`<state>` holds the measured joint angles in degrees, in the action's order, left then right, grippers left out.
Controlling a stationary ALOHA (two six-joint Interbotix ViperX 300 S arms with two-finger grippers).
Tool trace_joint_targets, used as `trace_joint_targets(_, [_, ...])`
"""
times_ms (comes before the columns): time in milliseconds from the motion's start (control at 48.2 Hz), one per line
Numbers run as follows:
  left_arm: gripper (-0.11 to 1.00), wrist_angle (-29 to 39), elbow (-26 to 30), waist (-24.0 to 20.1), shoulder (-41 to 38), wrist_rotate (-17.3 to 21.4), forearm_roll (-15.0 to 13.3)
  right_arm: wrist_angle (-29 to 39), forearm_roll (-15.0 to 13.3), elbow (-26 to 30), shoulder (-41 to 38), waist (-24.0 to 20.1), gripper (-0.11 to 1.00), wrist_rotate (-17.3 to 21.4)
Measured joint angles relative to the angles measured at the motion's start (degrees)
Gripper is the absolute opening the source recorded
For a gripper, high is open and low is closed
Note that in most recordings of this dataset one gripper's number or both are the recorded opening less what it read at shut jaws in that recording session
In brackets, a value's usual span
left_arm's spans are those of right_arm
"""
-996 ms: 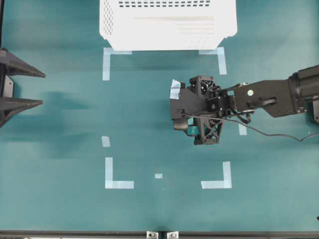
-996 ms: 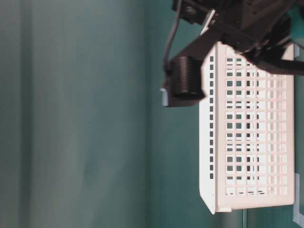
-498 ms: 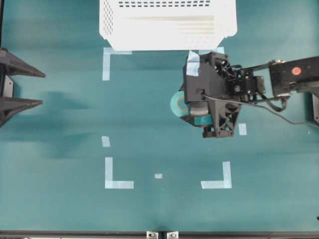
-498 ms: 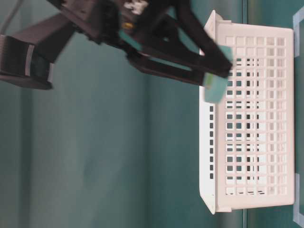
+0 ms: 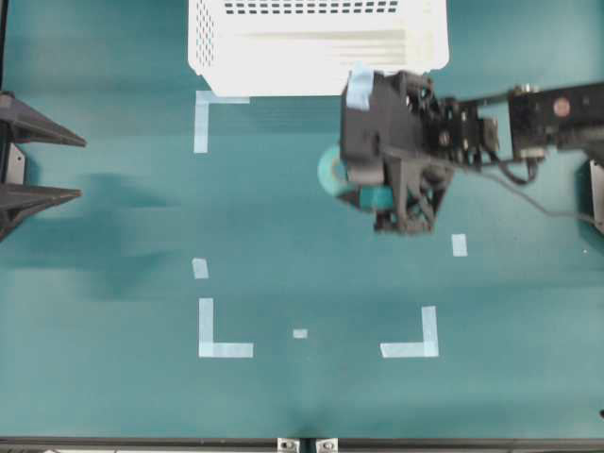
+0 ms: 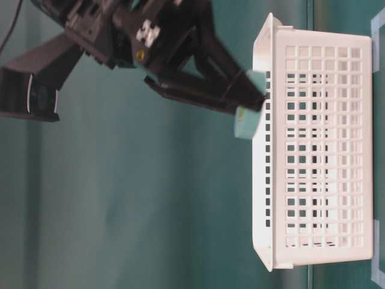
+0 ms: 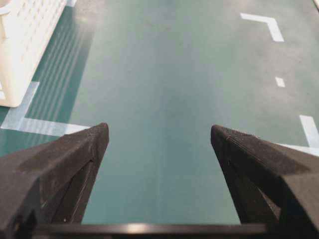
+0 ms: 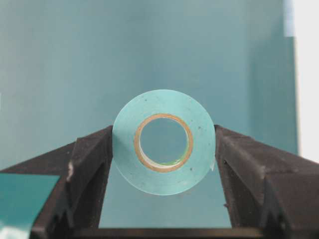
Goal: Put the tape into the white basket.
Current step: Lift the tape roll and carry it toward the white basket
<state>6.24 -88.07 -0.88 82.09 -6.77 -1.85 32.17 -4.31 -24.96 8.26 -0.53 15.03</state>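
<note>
The right hand [image 8: 163, 144] grips the tape [image 8: 163, 142] by its outer rim, one black finger [image 8: 92, 159] pressed to each side of the teal roll, its pale core facing the wrist camera. From overhead the right hand [image 5: 363, 184] hangs in the air just short of the basket [image 5: 316, 47], which sits at 12 o'clock on the teal worktop [image 5: 302, 396]; the tape [image 5: 332, 172] peeks out from under the hand at its 9 o'clock side, part of the roll hidden by the black wrist. A scrap of pale-blue tape strip [image 5: 360, 87] clings to the top of the hand, close to the basket's near wall. In the table-level view, which lies turned on its side, the tape [image 6: 246, 119] is held off the worktop, right beside the basket's [image 6: 319, 150] rim and outside its slotted wall; whether the two touch cannot be told. Pale-blue corner marks [image 5: 225, 340] frame a rectangle on the worktop, with small strips at 6 o'clock and 8 o'clock. The left hand [image 5: 38, 165] rests at 9 o'clock, well apart from the rest, its fingers spread wide and holding nothing; its wrist camera shows the two dark fingers [image 7: 65, 169] parted over bare worktop [image 7: 164, 99], the basket [image 7: 25, 45] at 10 o'clock.
</note>
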Motion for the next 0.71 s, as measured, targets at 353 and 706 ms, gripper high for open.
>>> trace_joint_targets(353, [0.68, 0.0, 0.0, 0.0, 0.0, 0.0, 0.0, 4.4, -0.3, 1.5, 0.0, 8.3, 0.68, 0.1])
trace_joint_targets(706, [0.68, 0.0, 0.0, 0.0, 0.0, 0.0, 0.0, 5.0, -2.4, 2.3, -0.8, 14.2, 0.68, 0.0])
